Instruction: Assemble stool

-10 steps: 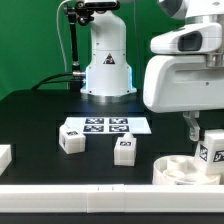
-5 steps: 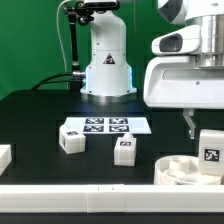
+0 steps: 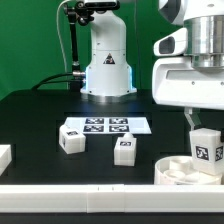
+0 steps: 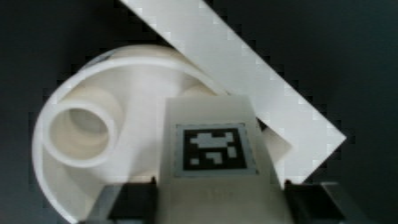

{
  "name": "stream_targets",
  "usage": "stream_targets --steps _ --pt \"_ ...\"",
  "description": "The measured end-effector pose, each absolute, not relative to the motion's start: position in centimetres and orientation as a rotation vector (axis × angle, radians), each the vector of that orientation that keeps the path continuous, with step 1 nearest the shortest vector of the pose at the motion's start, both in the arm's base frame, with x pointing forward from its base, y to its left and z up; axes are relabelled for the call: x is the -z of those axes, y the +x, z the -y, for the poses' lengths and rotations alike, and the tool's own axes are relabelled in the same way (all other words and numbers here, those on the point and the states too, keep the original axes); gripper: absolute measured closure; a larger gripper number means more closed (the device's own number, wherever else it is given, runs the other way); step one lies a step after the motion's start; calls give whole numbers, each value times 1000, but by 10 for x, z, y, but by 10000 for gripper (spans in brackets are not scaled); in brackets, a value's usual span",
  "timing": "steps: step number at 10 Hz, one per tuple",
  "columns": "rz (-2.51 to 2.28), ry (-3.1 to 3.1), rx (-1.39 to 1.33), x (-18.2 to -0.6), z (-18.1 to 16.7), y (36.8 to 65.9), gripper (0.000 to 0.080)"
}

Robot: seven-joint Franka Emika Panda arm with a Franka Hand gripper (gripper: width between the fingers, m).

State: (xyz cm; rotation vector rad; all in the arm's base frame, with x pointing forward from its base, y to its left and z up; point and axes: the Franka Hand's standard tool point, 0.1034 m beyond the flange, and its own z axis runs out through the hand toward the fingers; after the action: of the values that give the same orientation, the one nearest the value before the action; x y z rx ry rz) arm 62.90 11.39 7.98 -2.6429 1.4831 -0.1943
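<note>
My gripper (image 3: 206, 128) is shut on a white stool leg (image 3: 209, 146) with a square marker tag, held just above the round white seat disc (image 3: 175, 170) at the exterior view's right front. In the wrist view the leg (image 4: 221, 140) fills the space between my two dark fingers (image 4: 128, 202), with the seat disc (image 4: 107, 100) and its round socket beneath. Two more tagged legs lie on the black table, one (image 3: 71, 137) left of the other (image 3: 124, 150).
The marker board (image 3: 108, 126) lies flat behind the two loose legs. A white rail (image 3: 70, 193) runs along the table's front edge and shows in the wrist view (image 4: 249, 70). A plain white block (image 3: 4, 156) sits at the left edge. The robot base (image 3: 107, 70) stands at the back.
My gripper has turned in place with the leg in it, staying over the seat disc. The loose legs have not moved.
</note>
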Motion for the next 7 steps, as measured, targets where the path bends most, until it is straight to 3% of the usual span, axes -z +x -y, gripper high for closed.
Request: stream_targets --steps 7 --pt "-1936 -2268 119 -79 -114 629 459"
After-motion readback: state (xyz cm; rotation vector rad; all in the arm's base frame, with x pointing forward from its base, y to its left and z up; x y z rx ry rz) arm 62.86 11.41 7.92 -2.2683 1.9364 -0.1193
